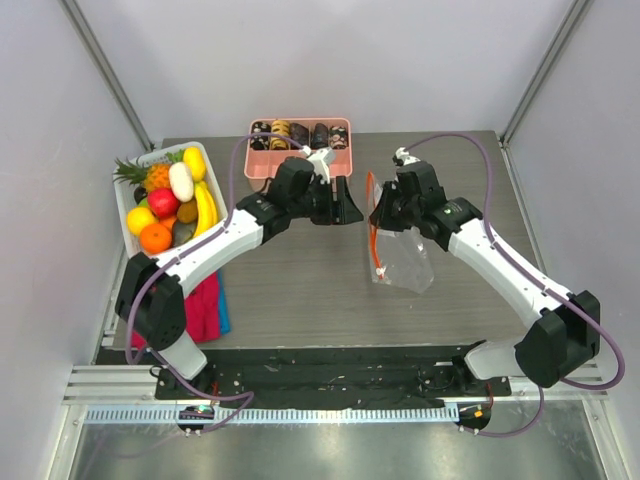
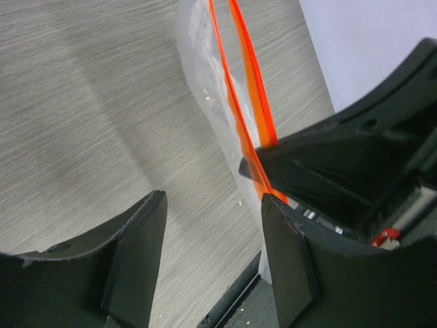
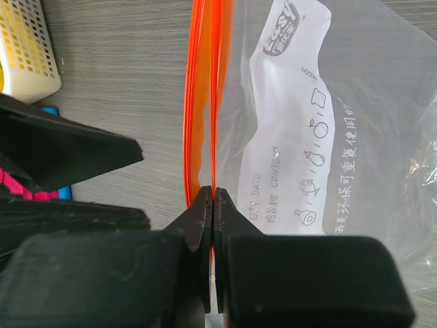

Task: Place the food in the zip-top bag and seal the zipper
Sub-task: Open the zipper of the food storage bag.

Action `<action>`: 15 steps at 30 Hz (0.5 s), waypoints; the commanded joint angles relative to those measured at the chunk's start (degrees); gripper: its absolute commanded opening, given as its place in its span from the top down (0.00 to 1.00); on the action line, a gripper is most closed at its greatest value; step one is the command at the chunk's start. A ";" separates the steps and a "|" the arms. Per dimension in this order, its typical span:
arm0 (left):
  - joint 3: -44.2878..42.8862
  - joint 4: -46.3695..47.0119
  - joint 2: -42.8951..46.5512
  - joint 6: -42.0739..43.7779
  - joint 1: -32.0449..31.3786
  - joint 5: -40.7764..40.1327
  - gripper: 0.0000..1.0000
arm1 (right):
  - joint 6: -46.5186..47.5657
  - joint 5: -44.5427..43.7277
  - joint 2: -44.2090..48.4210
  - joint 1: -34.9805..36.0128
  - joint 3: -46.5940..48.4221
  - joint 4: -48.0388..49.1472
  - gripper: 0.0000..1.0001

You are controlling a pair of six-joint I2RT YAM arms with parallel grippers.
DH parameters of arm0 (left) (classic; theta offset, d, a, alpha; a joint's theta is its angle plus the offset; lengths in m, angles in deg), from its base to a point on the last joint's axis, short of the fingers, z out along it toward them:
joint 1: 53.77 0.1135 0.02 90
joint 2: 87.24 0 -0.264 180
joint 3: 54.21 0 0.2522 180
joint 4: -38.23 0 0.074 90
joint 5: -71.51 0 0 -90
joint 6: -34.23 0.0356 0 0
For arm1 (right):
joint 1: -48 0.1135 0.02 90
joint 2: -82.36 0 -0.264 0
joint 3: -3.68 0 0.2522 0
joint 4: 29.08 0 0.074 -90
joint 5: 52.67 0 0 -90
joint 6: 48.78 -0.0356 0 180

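The zip-top bag (image 1: 405, 262) hangs above mid-table, clear, with printed labels showing in the right wrist view (image 3: 328, 102). My right gripper (image 3: 213, 195) is shut on one lip of its orange-red zipper (image 3: 201, 102), holding the mouth slightly parted. My left gripper (image 2: 213, 198) is open just left of the zipper (image 2: 242, 102), its right finger beside the strip and the bag's edge and table showing between the fingers. The two grippers face each other (image 1: 352, 205) (image 1: 385, 215). The food sits in the white basket (image 1: 185, 150): pineapple (image 1: 150, 175), white radish (image 1: 181, 182), red fruit (image 1: 163, 202), orange ball (image 1: 155, 238).
A pink divided tray (image 1: 260, 170) with dark pieces stands at the back, behind the left gripper. A banana (image 1: 205, 205) and a yellow fruit (image 1: 140, 218) also lie in the basket. A pink and blue cloth (image 1: 205, 305) lies under the left arm.
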 commanded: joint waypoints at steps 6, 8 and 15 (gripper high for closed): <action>-5.64 3.46 -3.09 -2.73 -1.31 -2.70 0.37 | -0.71 -1.52 1.91 1.19 -0.94 3.63 0.99; -6.43 3.20 -3.71 -2.47 -1.40 -2.62 0.37 | -0.89 -0.90 1.91 1.11 -0.86 3.98 0.99; -10.39 -2.77 -6.70 0.17 -2.10 -4.73 0.46 | -1.07 -0.11 2.08 1.11 -0.51 4.59 0.99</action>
